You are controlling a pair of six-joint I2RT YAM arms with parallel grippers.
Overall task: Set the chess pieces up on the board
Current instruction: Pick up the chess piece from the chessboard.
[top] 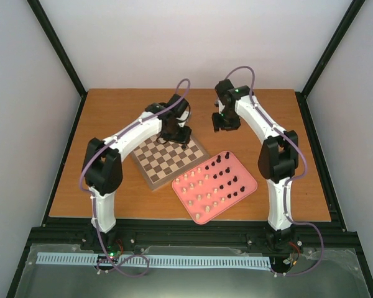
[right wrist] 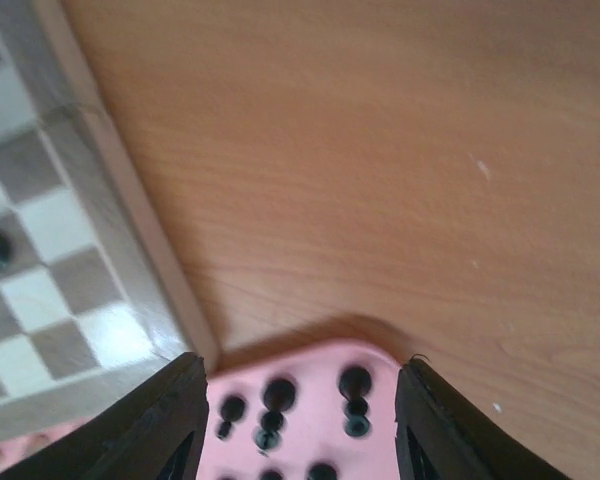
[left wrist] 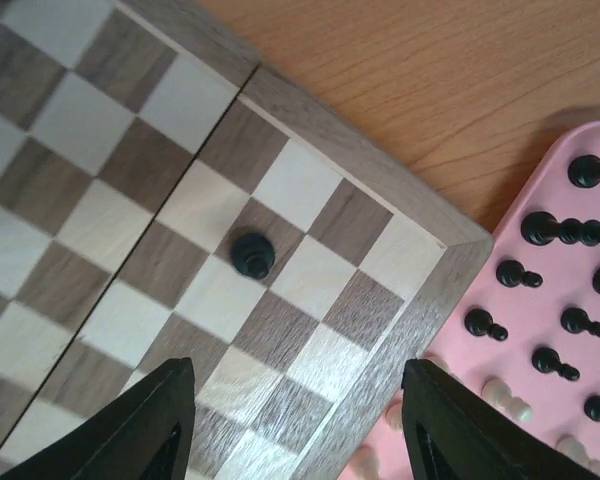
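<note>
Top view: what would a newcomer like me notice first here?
A pink tray studded with tiny dark and cream chess pieces lies right of the chessboard on the wooden table. The left wrist view shows one lone dark piece on the board, near the corner by the tray.

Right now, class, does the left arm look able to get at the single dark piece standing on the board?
Probably yes. The left gripper hovers open and empty close above the dark piece, which stands alone on the board, with nothing between them.
</note>
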